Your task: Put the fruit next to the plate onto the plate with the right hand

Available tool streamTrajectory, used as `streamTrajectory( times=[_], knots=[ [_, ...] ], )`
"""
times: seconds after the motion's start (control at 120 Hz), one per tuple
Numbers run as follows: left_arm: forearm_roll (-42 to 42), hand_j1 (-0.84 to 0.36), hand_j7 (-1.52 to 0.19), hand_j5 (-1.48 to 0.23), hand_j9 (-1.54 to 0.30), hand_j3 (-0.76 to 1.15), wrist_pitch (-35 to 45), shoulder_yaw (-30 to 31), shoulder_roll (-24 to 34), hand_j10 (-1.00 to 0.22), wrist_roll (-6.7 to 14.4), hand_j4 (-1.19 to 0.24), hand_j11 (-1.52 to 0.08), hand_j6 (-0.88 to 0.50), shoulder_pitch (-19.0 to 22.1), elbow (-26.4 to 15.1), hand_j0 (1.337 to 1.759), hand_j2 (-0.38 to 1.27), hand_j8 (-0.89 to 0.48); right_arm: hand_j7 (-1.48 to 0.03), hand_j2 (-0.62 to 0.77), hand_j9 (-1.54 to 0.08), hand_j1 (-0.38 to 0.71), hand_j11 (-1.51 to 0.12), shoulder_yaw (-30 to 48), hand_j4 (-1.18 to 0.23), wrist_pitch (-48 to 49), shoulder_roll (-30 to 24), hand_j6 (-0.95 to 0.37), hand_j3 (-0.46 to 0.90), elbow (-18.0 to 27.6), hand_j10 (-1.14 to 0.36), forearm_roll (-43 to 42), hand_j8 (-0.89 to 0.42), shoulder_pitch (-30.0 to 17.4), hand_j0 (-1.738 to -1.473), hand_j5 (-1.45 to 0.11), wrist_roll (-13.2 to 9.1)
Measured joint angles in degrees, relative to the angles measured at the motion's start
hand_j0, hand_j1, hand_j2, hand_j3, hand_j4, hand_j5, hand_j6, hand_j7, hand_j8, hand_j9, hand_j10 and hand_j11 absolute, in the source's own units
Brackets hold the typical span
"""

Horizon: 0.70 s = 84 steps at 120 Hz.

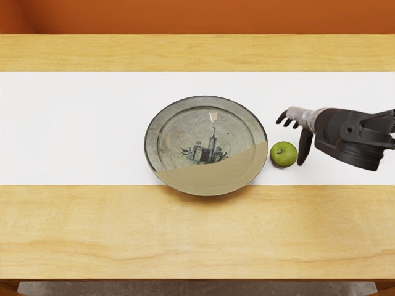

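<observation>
Here, seen from above at a slant, a wooden table [197,234] carries a broad white runner [74,123] across its middle. On the runner lies a round grey plate [151,145], with a dark building shape and a tan patch on its surface. Nothing rests on it.

Just beside the plate's right edge, close but apart from the rim, sits a small green apple [284,154], the fruit the task names. It sits on the runner, not on the plate, so the move is not yet done.

The right hand [302,123] comes in from the right edge on a dark, bulky forearm. Its fingers are spread and loosely bent, holding nothing. The fingertips point left above the apple, and the thumb hangs down just to the apple's right (whether it touches the skin cannot be told). This placement looks like a reach: the hand brackets the fruit from its far side, probably so that closing the fingers would cup it and a short carry leftward would bring it over the plate.

By count: one plate, one apple, one runner, one hand. The left arm is out of sight.
</observation>
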Motion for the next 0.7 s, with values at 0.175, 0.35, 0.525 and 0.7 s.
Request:
streamTrajectory(
  times=[0.175,0.35,0.525,0.7],
  knots=[
    [0.02,0.35,0.0,0.0,0.0,0.0,0.0,0.0,0.0,0.0,0.0,0.0,0.0,0.0,0.04,0.0,1.658,0.0,0.0,-0.31,-0.05,-0.31,-0.06,-0.31,-0.1,-0.24,-3.32,1.83,-0.24,0.0,0.14,-0.24,0.0,-0.24,-0.28,-1.658,-0.31,-1.96],
    [0.02,0.35,0.0,0.0,0.0,0.0,0.0,0.0,0.0,0.0,-0.01,0.0,0.0,0.0,0.0,0.0,1.658,0.0,0.0,-0.31,-0.05,-0.31,-0.06,-0.31,-0.13,-0.24,-6.43,3.57,-0.24,0.0,0.19,-0.24,0.07,-0.24,-1.88,-1.658,-0.31,-2.47],
    [0.01,0.35,0.0,0.0,0.0,0.0,0.02,0.0,0.0,0.0,-0.01,0.0,0.0,0.0,0.01,0.0,1.658,0.0,0.0,-0.31,-0.05,-0.31,-0.06,-0.31,-0.21,-0.24,-8.71,4.35,-0.24,0.0,0.25,-0.24,0.09,-0.24,-3.04,-1.658,-0.31,-2.67],
    [0.02,0.35,0.0,0.0,0.0,0.0,0.01,0.0,0.0,0.0,0.01,0.0,0.0,0.0,0.0,0.0,1.658,0.0,0.0,-0.31,-0.05,-0.31,-0.06,-0.31,-0.48,-0.24,-10.95,5.44,-0.24,0.0,0.26,-0.24,0.17,-0.24,-4.39,-1.658,-0.31,-2.74]
  ],
)
